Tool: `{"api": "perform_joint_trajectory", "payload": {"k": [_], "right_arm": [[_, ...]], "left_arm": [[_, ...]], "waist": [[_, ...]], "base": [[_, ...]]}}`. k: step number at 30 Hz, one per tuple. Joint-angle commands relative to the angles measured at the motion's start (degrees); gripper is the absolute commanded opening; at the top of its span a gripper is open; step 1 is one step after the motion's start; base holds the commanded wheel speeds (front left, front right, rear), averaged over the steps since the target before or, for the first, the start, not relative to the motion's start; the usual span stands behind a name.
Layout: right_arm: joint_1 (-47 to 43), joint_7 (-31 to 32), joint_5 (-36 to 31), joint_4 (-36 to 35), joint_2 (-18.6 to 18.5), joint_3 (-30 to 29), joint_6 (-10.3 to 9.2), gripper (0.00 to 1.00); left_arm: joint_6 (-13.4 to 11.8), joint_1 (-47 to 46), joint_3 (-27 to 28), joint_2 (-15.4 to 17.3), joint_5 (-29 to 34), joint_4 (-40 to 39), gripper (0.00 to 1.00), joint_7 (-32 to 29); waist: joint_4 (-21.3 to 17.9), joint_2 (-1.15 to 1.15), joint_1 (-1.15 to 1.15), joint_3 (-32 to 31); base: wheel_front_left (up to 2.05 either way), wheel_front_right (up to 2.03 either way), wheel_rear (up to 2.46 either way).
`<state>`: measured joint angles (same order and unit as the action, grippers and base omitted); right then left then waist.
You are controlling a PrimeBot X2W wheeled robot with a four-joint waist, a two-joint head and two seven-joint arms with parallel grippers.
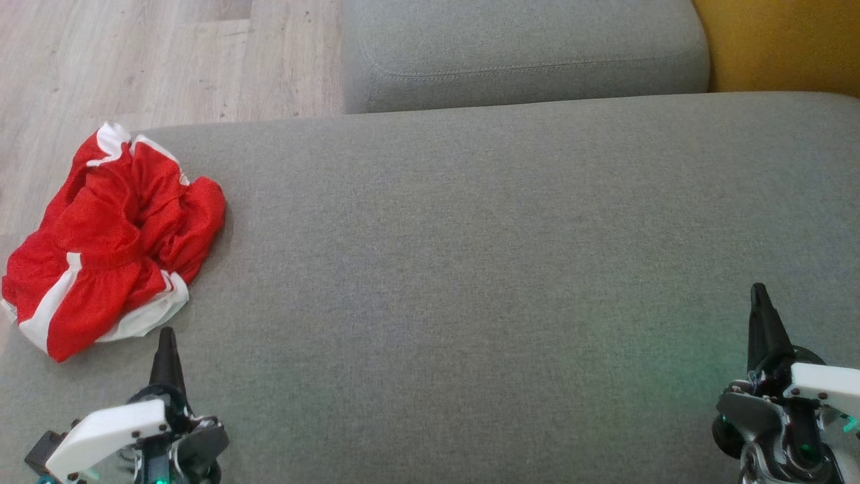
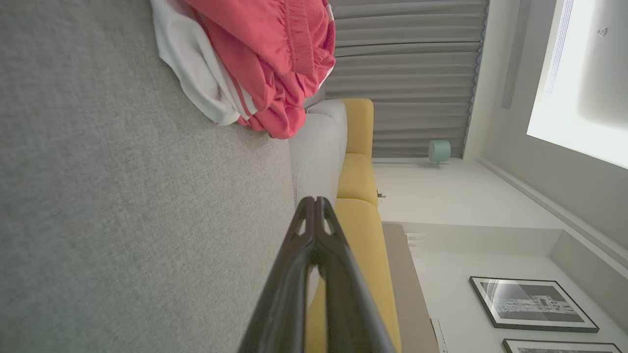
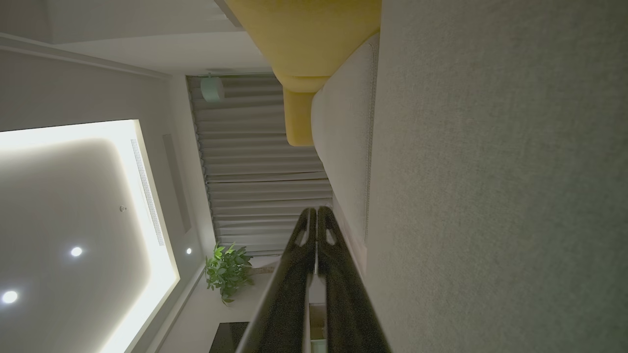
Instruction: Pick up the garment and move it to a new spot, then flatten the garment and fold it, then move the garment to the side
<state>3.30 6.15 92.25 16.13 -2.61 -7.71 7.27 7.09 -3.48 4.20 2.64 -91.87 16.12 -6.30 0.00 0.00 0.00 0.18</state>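
Fingers [image 2: 289,294] of the left gripper [image 1: 166,338] and right gripper [image 1: 759,296] are held pressed together, empty, over the grey sofa seat [image 1: 470,269], whose left edge is occupied by the crumpled red-and-white garment [image 1: 111,235].

Red garment [image 1: 111,235] with white stripes; grey cushion [image 1: 470,269]; yellow sofa back [image 1: 779,44].
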Motion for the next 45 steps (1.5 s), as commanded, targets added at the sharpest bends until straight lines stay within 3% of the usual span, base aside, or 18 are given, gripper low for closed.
{"api": "perform_joint_trajectory", "payload": {"k": [1,45], "right_arm": [[2.88,0.32,-0.06,-2.11,-0.27,1.21,0.22,0.0],[2.88,0.32,-0.06,-2.11,-0.27,1.21,0.22,0.0]], "left_arm": [[0.4,-2.7,2.29,0.23,-0.32,-2.1,0.0,-0.17],[0.4,-2.7,2.29,0.23,-0.32,-2.1,0.0,-0.17]], "waist": [[0.0,0.0,0.0,0.0],[0.0,0.0,0.0,0.0]], "base": [[0.0,0.0,0.0],[0.0,0.0,0.0]]}}
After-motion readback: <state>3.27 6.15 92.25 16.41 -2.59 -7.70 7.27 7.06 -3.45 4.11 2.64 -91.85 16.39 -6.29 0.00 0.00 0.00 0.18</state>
